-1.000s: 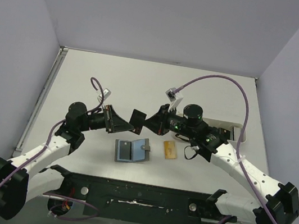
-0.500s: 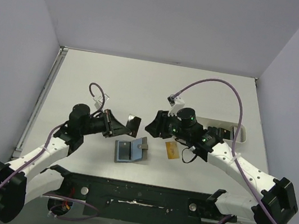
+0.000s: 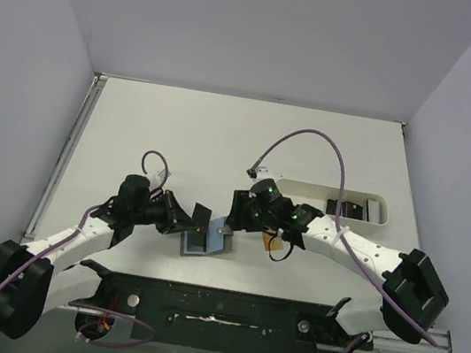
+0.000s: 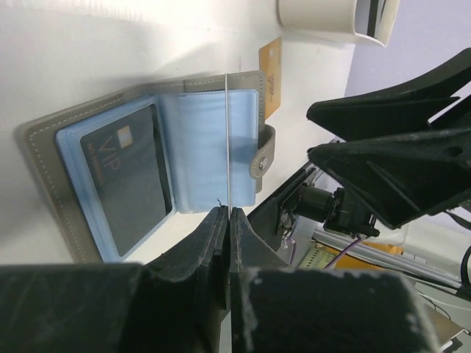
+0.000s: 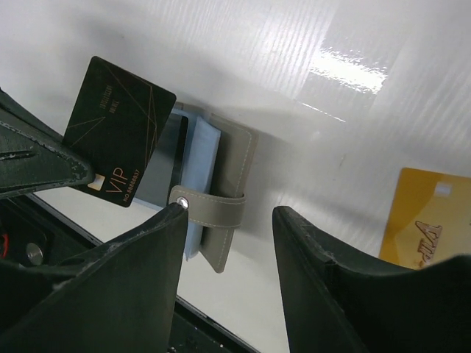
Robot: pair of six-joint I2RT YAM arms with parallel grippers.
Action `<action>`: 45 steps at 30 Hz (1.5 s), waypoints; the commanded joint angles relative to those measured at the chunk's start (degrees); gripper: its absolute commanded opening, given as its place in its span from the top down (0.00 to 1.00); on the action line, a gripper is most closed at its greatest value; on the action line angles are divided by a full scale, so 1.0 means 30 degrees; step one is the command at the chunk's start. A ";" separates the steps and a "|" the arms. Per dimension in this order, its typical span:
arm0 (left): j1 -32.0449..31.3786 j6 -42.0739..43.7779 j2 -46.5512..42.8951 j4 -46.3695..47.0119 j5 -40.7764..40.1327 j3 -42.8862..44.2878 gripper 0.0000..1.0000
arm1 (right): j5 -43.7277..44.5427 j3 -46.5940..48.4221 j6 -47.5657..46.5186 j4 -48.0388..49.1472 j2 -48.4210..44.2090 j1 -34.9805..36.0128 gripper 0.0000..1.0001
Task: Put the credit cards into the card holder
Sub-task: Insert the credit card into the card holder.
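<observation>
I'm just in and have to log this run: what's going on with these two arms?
The left gripper has its fingers shut on a dark credit card, held over the open card holder on the table. A second dark card already sits in one of the holder's blue pockets. The right gripper hovers open at the holder's snap strap, gripping nothing. A gold card lies on the table beside the holder.

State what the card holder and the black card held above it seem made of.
Card holder: probably faux leather, matte grey, stitched edges, shiny snap; lining looks like glossy blue plastic. Black card: seemingly rigid plastic, thin, semi-gloss, gold print.
</observation>
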 commanded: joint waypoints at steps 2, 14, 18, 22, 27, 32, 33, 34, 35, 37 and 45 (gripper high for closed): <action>-0.0177 -0.0151 0.0490 0.0426 -0.0260 0.0013 1.00 | 0.0734 0.1699 0.0329 0.0324 0.1456 0.0767 0.49; -0.0261 -0.0671 0.1817 0.1982 -0.0314 -0.1071 1.00 | 0.1514 0.1998 0.0939 0.0054 0.3760 0.1379 0.61; -0.0366 -0.1396 0.2619 0.3613 0.0011 -0.1781 1.00 | 0.2336 0.1399 0.1319 0.0069 0.4131 0.1516 0.68; -0.0535 -0.1520 0.3110 0.4087 -0.0183 -0.1904 1.00 | 0.2196 0.1001 0.1597 0.0429 0.4509 0.1545 0.69; -0.0612 -0.1460 0.3386 0.4083 -0.0485 -0.1885 1.00 | 0.2457 0.0694 0.2022 0.0558 0.4618 0.1567 0.72; -0.0844 -0.1776 0.3216 0.4263 -0.0761 -0.2009 1.00 | 0.2762 0.0076 0.2652 0.0770 0.4364 0.1695 0.74; -0.0861 -0.1768 0.3170 0.4285 -0.0848 -0.2032 1.00 | 0.2724 0.0012 0.2687 0.0847 0.4381 0.1719 0.74; -0.0874 -0.1782 0.3146 0.4291 -0.0885 -0.2061 1.00 | 0.2675 -0.0008 0.2710 0.0873 0.4445 0.1748 0.75; -0.0876 -0.1809 0.3169 0.4380 -0.0838 -0.2083 1.00 | 0.2581 -0.0010 0.2724 0.0878 0.4508 0.1776 0.74; -0.0927 -0.1906 0.3151 0.4799 -0.0755 -0.2197 1.00 | 0.2532 -0.0024 0.2724 0.0954 0.4601 0.1880 0.73; -0.1345 -0.2138 0.2258 0.4919 -0.1275 -0.2552 1.00 | 0.2626 0.0111 0.2702 0.0585 0.4179 0.1953 0.64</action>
